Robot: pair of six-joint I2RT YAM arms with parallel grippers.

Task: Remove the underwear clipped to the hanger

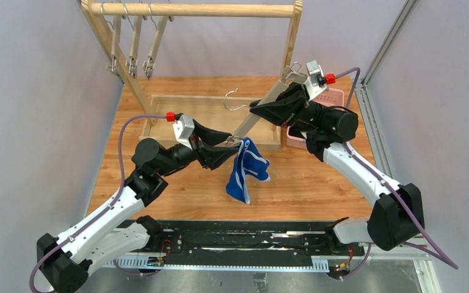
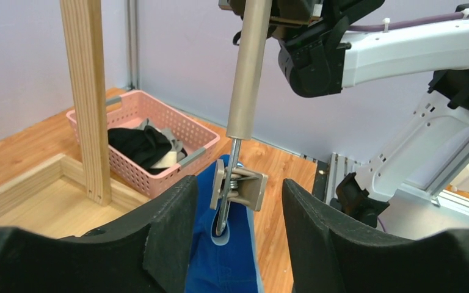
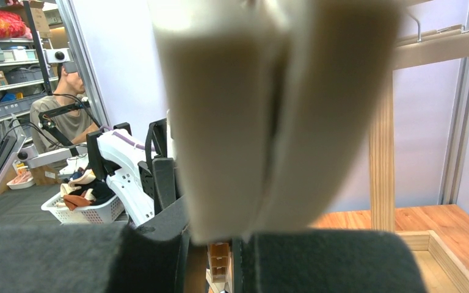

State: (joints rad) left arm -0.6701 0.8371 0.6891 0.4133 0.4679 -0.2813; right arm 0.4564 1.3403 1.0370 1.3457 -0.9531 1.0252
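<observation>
The royal blue underwear [image 1: 247, 174] hangs from a metal clip [image 1: 235, 142] at the low end of a wooden hanger [image 1: 253, 119]. My right gripper [image 1: 267, 105] is shut on the hanger bar [image 3: 269, 110] and holds it tilted above the table. My left gripper [image 1: 227, 148] is open, its jaws on either side of the clip [image 2: 244, 189] without touching it. The blue cloth [image 2: 220, 262] hangs between the fingers [image 2: 171, 226]. The black underwear [image 2: 137, 143] and the grey underwear [image 2: 170, 155] lie in a pink basket [image 2: 186, 128].
The pink basket [image 1: 336, 96] stands at the back right, partly behind my right arm. A wooden rack [image 1: 195, 9] with three bare clip hangers [image 1: 134, 43] stands at the back. A shallow wooden tray [image 1: 183, 113] lies under it.
</observation>
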